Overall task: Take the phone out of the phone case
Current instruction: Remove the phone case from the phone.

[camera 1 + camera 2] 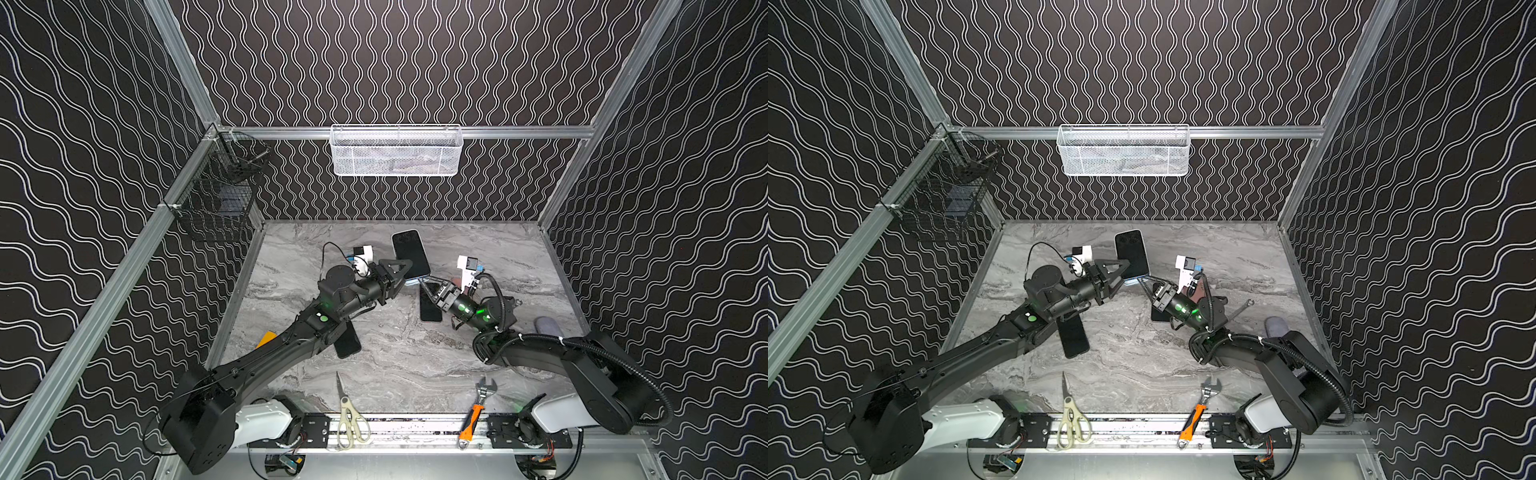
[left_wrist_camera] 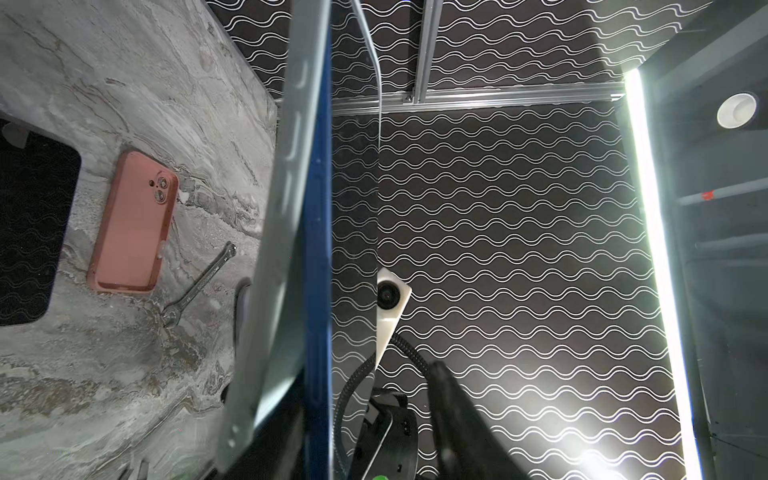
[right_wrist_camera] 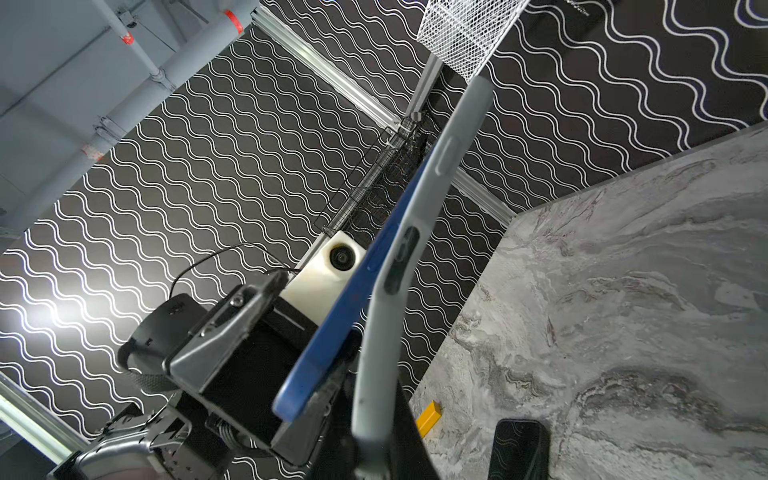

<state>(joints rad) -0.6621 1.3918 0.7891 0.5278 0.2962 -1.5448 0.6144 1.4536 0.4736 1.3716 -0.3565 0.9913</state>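
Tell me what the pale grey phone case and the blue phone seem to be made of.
The pale grey phone case looks like soft matte silicone or rubber: its edge curves away from the phone. The blue phone has a smooth, rigid, straight side, perhaps painted metal; plastic is possible too.

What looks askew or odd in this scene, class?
The grey case bows away from the blue phone at one end, leaving a gap, while the other end is seated. Scissors and an orange-handled wrench lie across the front rail.
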